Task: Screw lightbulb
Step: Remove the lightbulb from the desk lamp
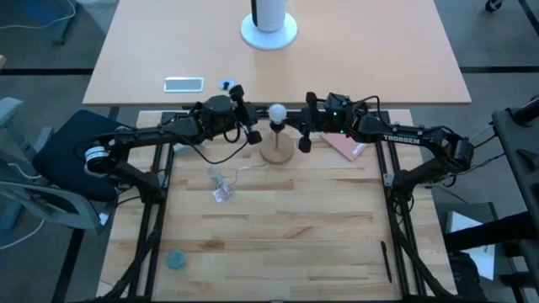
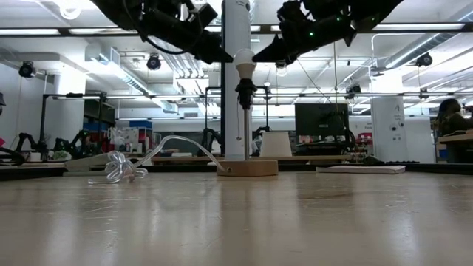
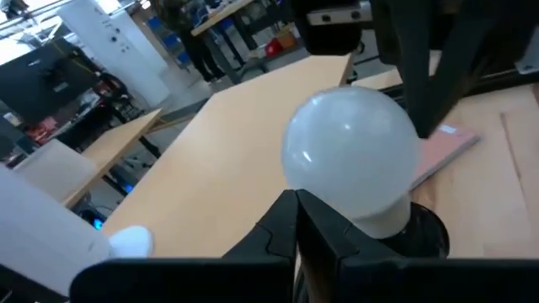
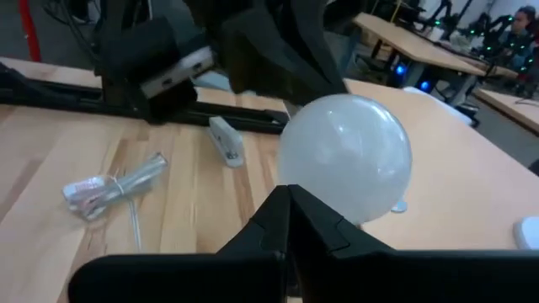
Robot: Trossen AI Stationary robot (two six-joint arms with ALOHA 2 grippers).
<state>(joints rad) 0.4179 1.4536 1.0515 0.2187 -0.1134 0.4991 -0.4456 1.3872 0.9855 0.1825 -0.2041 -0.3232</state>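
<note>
The frosted white lightbulb point(image 2: 244, 59) sits upright with its base in the black socket point(image 2: 244, 89), on top of a thin pole rising from the round wooden base point(image 1: 276, 152). My left gripper point(image 1: 257, 124) is shut, level with the bulb on its left side. Its shut tips point(image 3: 295, 220) are right at the bulb point(image 3: 349, 151). My right gripper point(image 1: 299, 124) is shut on the bulb's right side. Its tips point(image 4: 288, 215) are right at the bulb point(image 4: 345, 156). My left gripper points level at the bulb's lower left side point(image 2: 236, 60) with shut fingers; I cannot tell whether the tips touch it. My right gripper points level at the bulb's lower right side point(image 2: 252, 59) with shut fingers; I cannot tell whether the tips touch it.
A clear cord runs from the wooden base to a crumpled clear wrapper point(image 1: 222, 192). A pink pad point(image 1: 345, 147) lies right of the stand. A teal disc point(image 1: 175, 259) and a black pen point(image 1: 386, 261) lie near the front. A phone point(image 1: 184, 83) and a white stand point(image 1: 269, 32) sit on the far table.
</note>
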